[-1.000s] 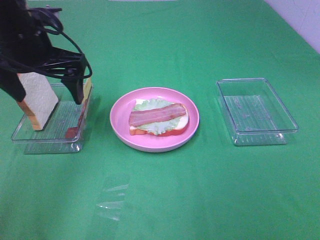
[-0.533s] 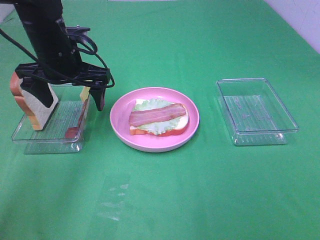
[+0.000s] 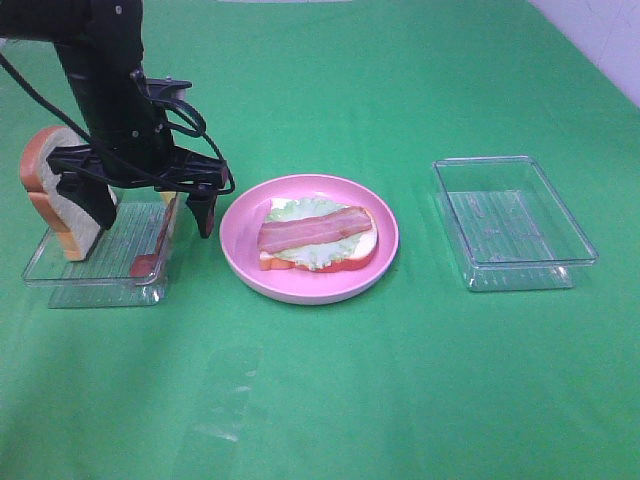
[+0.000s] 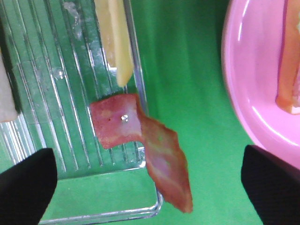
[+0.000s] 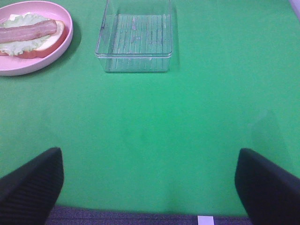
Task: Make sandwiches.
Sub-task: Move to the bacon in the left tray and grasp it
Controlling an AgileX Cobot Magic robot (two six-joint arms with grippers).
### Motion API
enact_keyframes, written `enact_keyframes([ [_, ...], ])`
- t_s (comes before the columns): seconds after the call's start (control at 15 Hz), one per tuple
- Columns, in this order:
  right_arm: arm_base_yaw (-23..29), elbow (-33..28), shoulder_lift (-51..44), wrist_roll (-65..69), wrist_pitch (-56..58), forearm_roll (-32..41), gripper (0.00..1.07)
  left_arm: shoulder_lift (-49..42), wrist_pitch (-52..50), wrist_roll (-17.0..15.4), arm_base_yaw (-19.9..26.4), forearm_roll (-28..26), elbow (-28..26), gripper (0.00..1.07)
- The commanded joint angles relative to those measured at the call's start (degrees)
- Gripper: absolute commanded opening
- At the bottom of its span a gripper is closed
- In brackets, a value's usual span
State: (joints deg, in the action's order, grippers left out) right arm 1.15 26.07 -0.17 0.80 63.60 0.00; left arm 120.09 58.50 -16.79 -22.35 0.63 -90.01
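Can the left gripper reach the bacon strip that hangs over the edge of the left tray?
Probably yes: the open left gripper hangs right above that bacon strip, with nothing covering it. The tray wall beneath may hinder the grasp.

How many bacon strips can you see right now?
2. One bacon strip lies on the lettuce on the pink plate; the second strip sits in the left tray, hanging over its rim. The left arm above that tray may hide more.
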Motion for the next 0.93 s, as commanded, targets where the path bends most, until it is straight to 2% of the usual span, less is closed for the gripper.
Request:
enact_keyframes([
  [0.07,0.1,-0.1,-1.8,-0.4,-0.2,0.3,0.95,1.1,0.1,0.8,-0.3,0.1,-0.2,0.97],
  [0.2,0.1,-0.1,-1.8,-0.4,-0.2,0.3,0.95,1.6,-0.1,0.9,-0.3,-0.1,-0.2,0.93],
  [0.27,0.1,-0.1,-1.8,-0.4,-0.2,0.3,0.95,1.6,-0.6,0.9,-0.3,-0.2,-0.2,0.86],
  [0.6,0.1,-0.1,-1.8,-0.4,-0.2,0.3,0.95,1.6,-1.0,0.8,-0.3,-0.6,-0.2,0.46],
  [0.67,0.1,-0.1,-1.8,-0.4,-0.2,0.3,0.95,1.6,-1.0,0.8,-0.3,-0.6,-0.2,0.43],
  [0.93,0.1,-0.1,-1.8,-0.3,-0.2,0.0,0.94,1.6,-0.9,0.8,-0.3,-0.6,-0.2,0.43],
])
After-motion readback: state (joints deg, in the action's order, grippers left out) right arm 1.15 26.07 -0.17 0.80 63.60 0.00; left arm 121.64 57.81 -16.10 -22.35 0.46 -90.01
